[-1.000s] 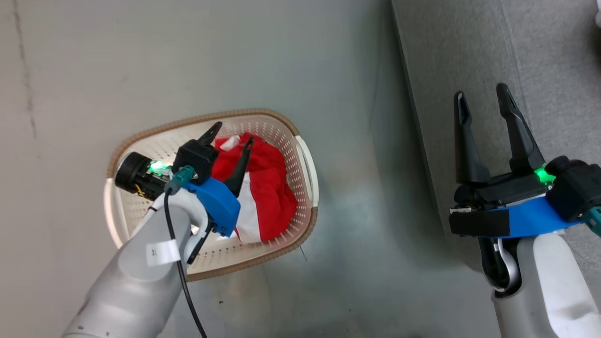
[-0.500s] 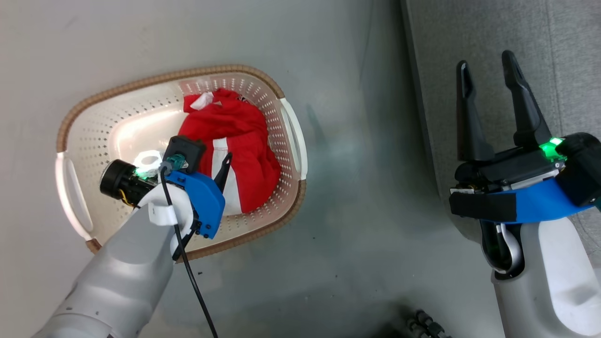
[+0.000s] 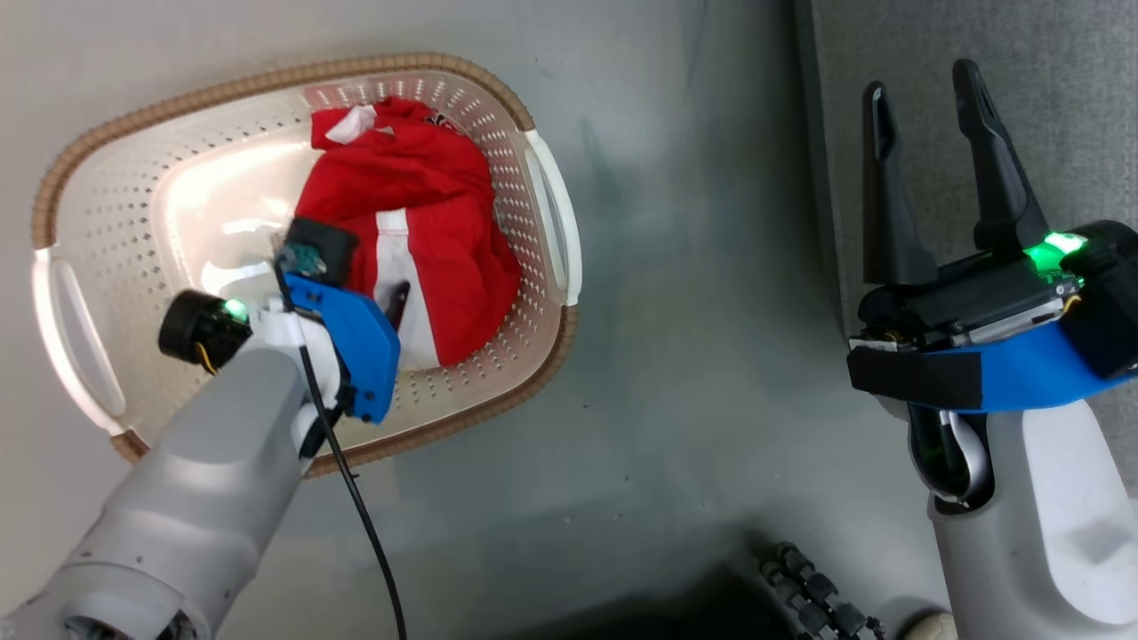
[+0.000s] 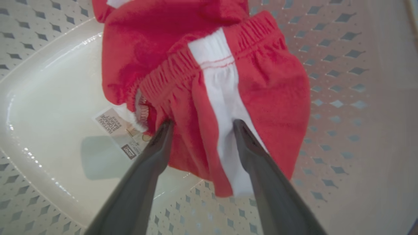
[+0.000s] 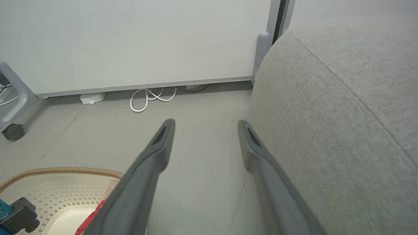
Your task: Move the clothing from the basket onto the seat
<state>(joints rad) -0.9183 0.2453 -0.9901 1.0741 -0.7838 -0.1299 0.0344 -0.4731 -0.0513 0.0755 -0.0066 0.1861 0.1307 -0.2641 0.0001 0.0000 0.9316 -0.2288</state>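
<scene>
The clothing [image 3: 418,213], bright red with a white stripe, lies bunched in the right half of the cream perforated basket [image 3: 116,178]. My left gripper [image 3: 369,289] reaches down into the basket. In the left wrist view it [image 4: 203,123] is open, its two fingertips pressed against the clothing [image 4: 209,75] on either side of a fold by the elastic waistband. My right gripper [image 3: 920,80] hangs open and empty over the near edge of the grey seat [image 3: 1049,89]. The right wrist view shows this gripper [image 5: 205,122] beside the seat's rounded side [image 5: 343,98].
Grey floor [image 3: 693,356] separates the basket from the seat. A paper label [image 4: 120,130] lies on the basket's bottom. A white cable [image 5: 150,98] coils at the foot of the wall, and a caster wheel [image 5: 13,132] stands far left. A black ribbed hose [image 3: 809,596] lies at the bottom edge.
The head camera has shifted, so the basket sits higher and further left in the picture. My left gripper has gone down into the basket onto the clothing, still open. The right gripper has moved down a little.
</scene>
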